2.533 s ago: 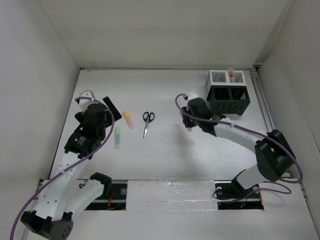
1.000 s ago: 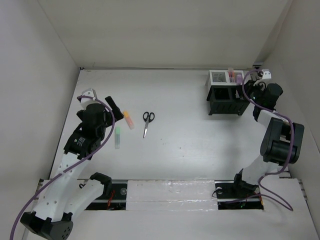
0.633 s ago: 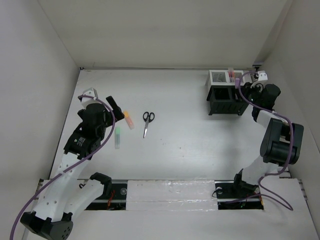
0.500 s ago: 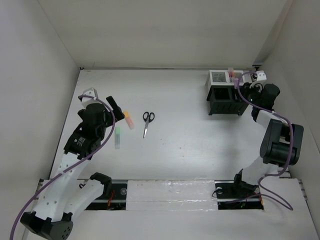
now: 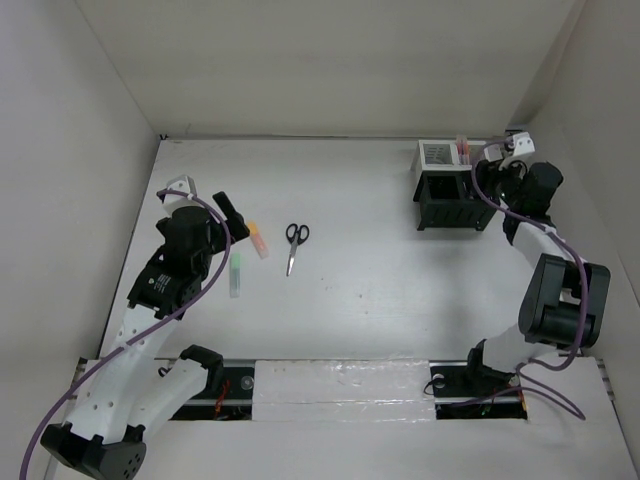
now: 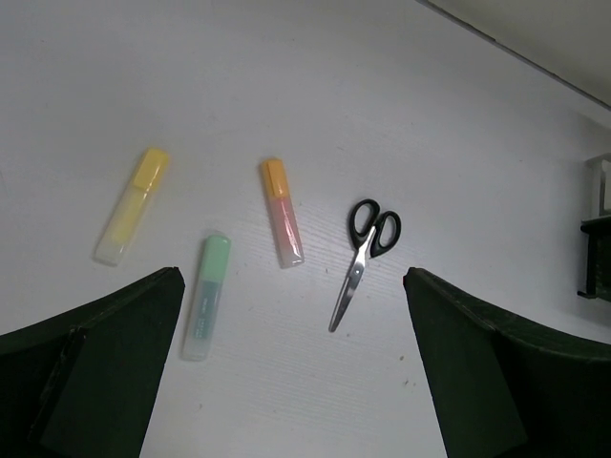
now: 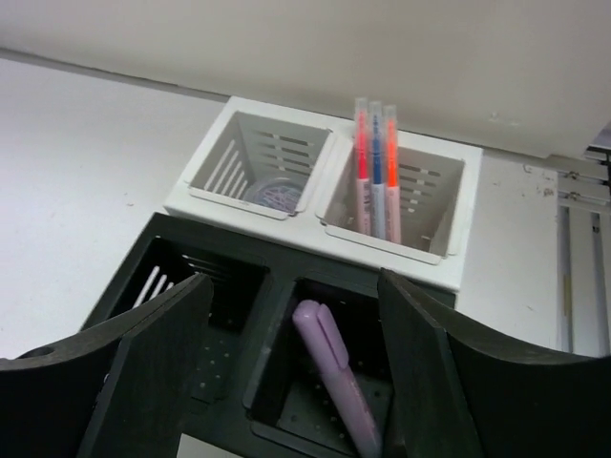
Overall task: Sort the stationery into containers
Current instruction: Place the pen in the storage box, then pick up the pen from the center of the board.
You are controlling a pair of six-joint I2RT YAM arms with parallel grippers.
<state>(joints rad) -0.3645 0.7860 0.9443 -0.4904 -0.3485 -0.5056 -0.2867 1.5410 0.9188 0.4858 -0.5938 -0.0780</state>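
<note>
The black mesh desk organiser (image 5: 455,215) crowds the table's (image 5: 380,300) far right corner beside the wall (image 5: 585,110). Right gripper (image 7: 294,286) hovers above, jaws apart; the pale purple highlighter (image 7: 334,367) leans in a black compartment. Left gripper (image 6: 293,277) gapes over open table.

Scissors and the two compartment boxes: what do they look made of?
Scissors: glossy black handles, probably plastic; the blades are bright grey with a sheen, likely steel.
Black organiser: matte dark walls with slots and a perforated floor; painted metal or plastic, can't tell which.
White box: matte white slotted walls, same doubt.
</note>
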